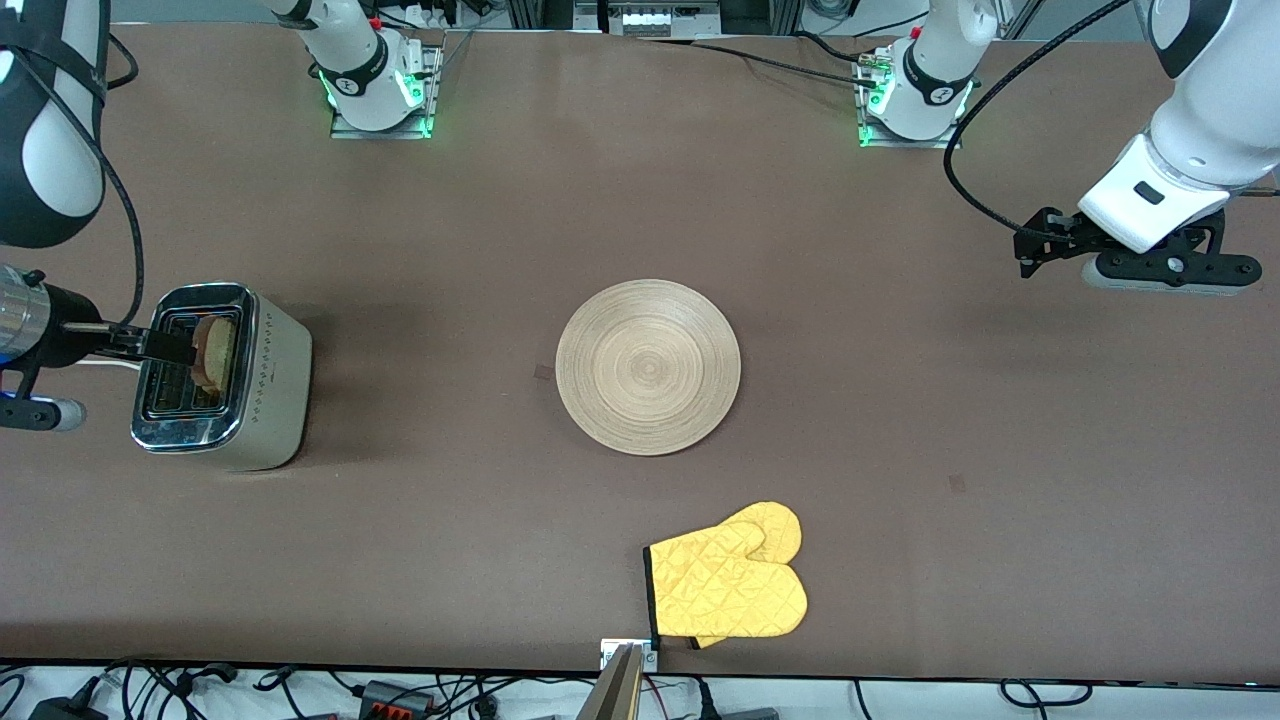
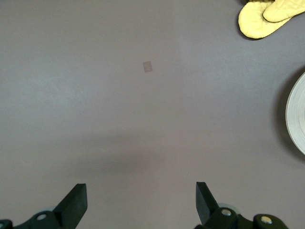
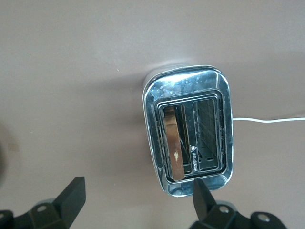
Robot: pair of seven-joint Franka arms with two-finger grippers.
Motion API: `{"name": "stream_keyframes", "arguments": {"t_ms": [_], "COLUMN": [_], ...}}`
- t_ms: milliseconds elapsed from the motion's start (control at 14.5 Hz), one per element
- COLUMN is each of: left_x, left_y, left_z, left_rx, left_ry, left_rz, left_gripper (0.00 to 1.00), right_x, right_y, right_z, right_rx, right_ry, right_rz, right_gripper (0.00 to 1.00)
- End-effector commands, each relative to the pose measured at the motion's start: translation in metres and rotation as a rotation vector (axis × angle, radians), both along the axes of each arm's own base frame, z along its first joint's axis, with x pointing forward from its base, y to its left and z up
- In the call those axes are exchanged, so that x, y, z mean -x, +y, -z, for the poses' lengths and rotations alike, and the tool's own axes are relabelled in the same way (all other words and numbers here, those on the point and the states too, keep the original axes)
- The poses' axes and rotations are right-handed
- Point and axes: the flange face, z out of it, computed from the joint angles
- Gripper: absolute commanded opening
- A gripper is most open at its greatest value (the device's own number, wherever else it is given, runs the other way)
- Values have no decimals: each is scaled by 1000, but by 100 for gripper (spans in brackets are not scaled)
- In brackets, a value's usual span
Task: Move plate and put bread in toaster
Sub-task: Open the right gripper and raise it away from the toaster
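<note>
The toaster point(image 1: 280, 390) stands at the right arm's end of the table. The bread point(image 1: 215, 352) stands upright in its slot on the plate's side, its top sticking out. In the right wrist view the bread's brown crust point(image 3: 172, 143) shows in one slot of the chrome top point(image 3: 186, 78). My right gripper point(image 1: 168, 346) point(image 3: 138, 198) hangs open over the toaster, holding nothing and apart from the bread. The plate point(image 1: 648, 367) point(image 2: 298, 114) lies flat mid-table. My left gripper point(image 1: 1035, 250) point(image 2: 141, 200) waits open above bare table at the left arm's end.
A yellow oven mitt point(image 1: 730, 585) point(image 2: 264, 16) lies near the table's front edge, nearer the camera than the plate. The toaster's white cord point(image 3: 267, 119) trails off from it. The table edge runs close below the mitt.
</note>
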Motion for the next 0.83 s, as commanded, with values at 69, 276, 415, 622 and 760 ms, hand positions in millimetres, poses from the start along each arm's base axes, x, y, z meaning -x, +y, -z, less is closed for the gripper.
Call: {"name": "stream_keyframes", "arguments": {"t_ms": [69,276,415,622,760], "left_x": [2,1,1,1,1], "left_y": [-4,-3,-3,-1,-1], "left_z": [-8,-8,-7,-7,-8], "left_rx": [17,20,22,21,23], "left_ry": [4,1,0,1,1], "left_rz": [-25,-30,-30,-35,-35], "left_gripper": [100,100,100,100,100], "right_x": [1,1,3,3,9], "right_y": [-2,-4,-11,-35,-44], "right_z": [-9,-9,-22,-37,-40], "right_rx": [-72,-75,-80,-106,-118], "right_ry": [-20,-22,-54,-128,-133], "right_rz": [6,3,-2,16,3], "right_gripper": [100,100,100,100,100]}}
